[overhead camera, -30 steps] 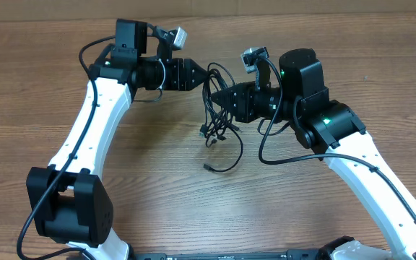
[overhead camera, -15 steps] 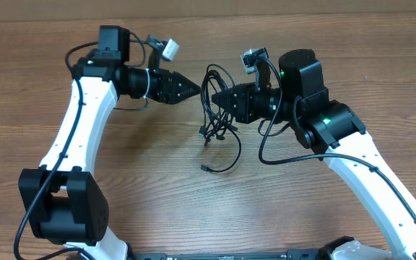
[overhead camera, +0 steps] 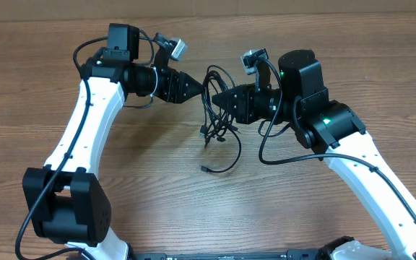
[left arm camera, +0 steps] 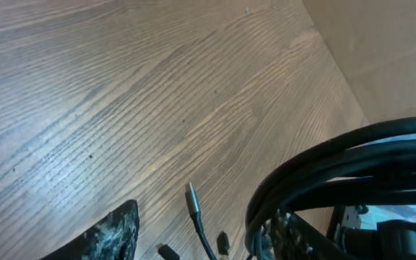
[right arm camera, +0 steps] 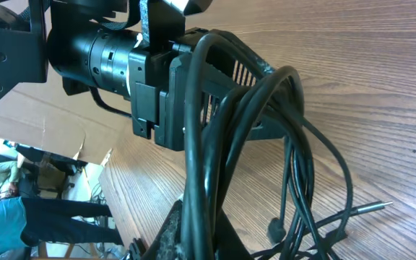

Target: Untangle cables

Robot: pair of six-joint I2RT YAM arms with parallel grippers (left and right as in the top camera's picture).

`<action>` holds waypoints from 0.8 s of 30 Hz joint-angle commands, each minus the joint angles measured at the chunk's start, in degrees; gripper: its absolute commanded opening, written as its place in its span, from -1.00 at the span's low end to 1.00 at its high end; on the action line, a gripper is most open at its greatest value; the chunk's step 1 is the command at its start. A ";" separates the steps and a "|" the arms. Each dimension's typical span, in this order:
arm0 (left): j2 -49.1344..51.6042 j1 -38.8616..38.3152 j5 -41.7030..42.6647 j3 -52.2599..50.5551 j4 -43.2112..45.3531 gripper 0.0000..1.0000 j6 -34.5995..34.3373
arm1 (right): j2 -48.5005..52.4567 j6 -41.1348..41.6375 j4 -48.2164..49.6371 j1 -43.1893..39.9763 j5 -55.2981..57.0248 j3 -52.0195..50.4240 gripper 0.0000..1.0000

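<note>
The cables (overhead camera: 221,128) are thin black cords hanging in tangled loops at the table's middle, with one plug end hanging above the wood (overhead camera: 206,168). My right gripper (overhead camera: 219,97) is shut on the top of the bundle; the right wrist view shows the cords (right arm camera: 295,144) pinched between its fingers (right arm camera: 208,231). My left gripper (overhead camera: 197,89) is open just left of the loops, pointing at them. In the left wrist view its fingers (left arm camera: 204,242) are spread, with the thick cable bundle (left arm camera: 338,162) by the right finger and a silvery-tipped plug (left arm camera: 191,196) between them.
The wooden table (overhead camera: 157,173) runs out in all directions. A cardboard wall (left arm camera: 388,50) stands along the back edge. The right arm's own thicker black wire (overhead camera: 266,148) loops down beside the bundle. The left arm's body (right arm camera: 107,54) fills the upper left of the right wrist view.
My left gripper drew back to the left and rotated, then came slightly back right toward the cables. The right gripper and the bundle have not moved.
</note>
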 commanded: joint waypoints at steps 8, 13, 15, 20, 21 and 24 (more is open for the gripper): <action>1.53 -5.55 -2.86 0.81 3.54 0.18 -5.53 | -0.90 0.11 0.17 -0.09 -0.66 1.55 -0.93; 5.40 -7.28 -8.98 0.81 8.33 0.15 -12.20 | -0.92 0.09 0.22 -0.09 -3.19 1.55 -0.93; 6.34 -7.43 -10.38 0.81 9.84 0.04 -13.84 | -0.94 0.11 0.20 -0.09 -3.61 1.55 -0.92; 5.84 -6.36 -16.22 1.20 10.62 -0.61 -13.99 | -2.25 1.18 -0.39 -2.58 -3.37 1.55 -0.92; 5.42 -5.73 -17.14 1.46 10.54 -0.71 -14.43 | -2.58 1.95 -0.90 -3.76 -3.30 1.55 -0.92; 3.76 -3.39 -19.82 2.25 10.47 -0.85 -17.92 | -3.50 4.76 -4.46 -7.96 -1.40 1.55 -0.92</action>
